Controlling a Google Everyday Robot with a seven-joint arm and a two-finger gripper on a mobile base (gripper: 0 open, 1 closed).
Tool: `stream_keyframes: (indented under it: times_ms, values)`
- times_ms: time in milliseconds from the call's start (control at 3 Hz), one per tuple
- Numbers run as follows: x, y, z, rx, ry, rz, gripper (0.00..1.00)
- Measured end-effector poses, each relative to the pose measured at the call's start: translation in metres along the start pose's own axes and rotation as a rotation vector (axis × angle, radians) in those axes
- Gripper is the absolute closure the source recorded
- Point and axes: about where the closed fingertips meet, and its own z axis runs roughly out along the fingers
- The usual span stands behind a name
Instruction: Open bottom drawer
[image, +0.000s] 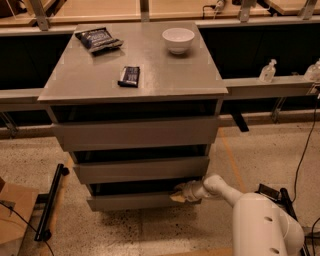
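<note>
The bottom drawer is the lowest, slimmest grey front of the three-drawer cabinet, with a dark gap above it. Above it are the middle drawer front and the taller top drawer front. My gripper is at the right end of the bottom drawer's top edge, reaching into the gap. My white arm comes in from the lower right.
On the cabinet top lie a white bowl, a dark snack bag and a small dark bar. A black bar lies on the floor at left, cardboard beside it. Bottles stand on the right ledge; cables at right.
</note>
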Motion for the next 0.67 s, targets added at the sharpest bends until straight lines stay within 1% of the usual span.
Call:
stream_keyframes:
  times_ms: [333, 667]
  values:
    - [-0.0031, 0.0005, -0.0031, 0.0, 0.0, 0.0, 0.88]
    - [-0.0037, 0.0007, -0.0036, 0.0, 0.0, 0.0, 0.89]
